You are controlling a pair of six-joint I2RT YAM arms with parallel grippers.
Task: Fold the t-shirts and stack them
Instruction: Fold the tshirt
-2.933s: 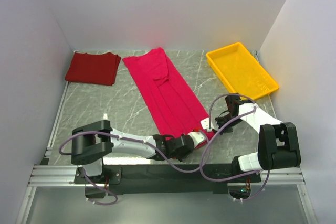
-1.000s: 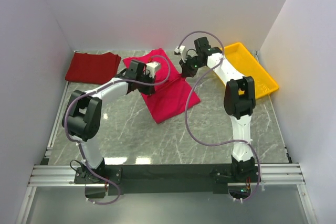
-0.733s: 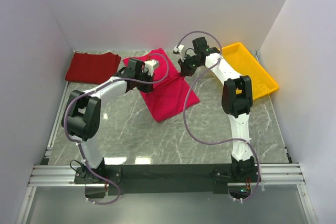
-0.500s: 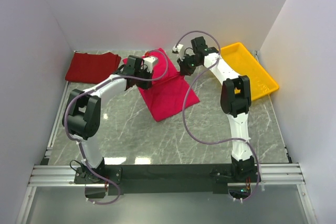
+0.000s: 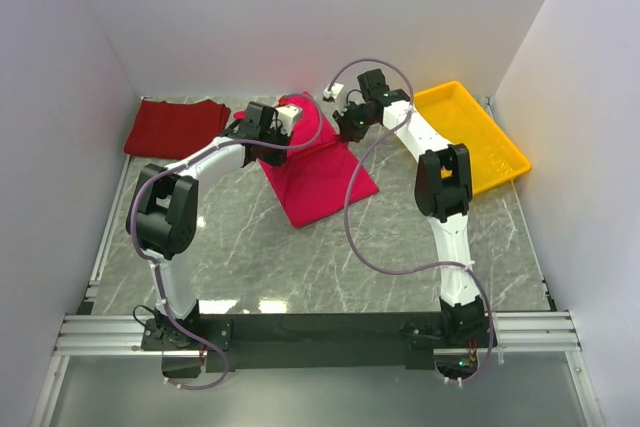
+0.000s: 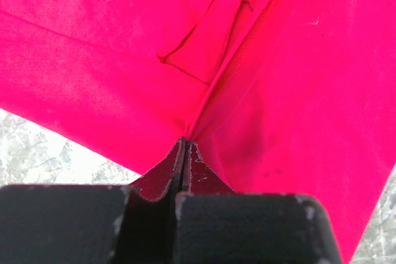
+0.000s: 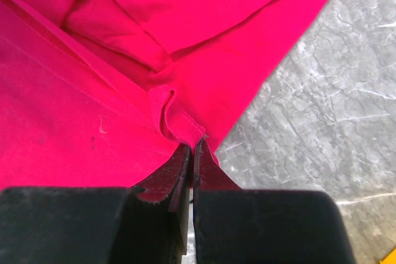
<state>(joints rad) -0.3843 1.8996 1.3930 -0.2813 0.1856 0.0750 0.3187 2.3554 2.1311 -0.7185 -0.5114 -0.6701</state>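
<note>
Fingers on my left gripper (image 6: 184,144) and right gripper (image 7: 192,147) are both clamped on the crimson t-shirt (image 5: 320,182) edges.

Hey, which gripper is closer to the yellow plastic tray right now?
Right. The right gripper, shut on the bright crimson cloth t-shirt, is just left of the yellow plastic tray; the left gripper grips the same shirt farther left, beyond the right one.
</note>
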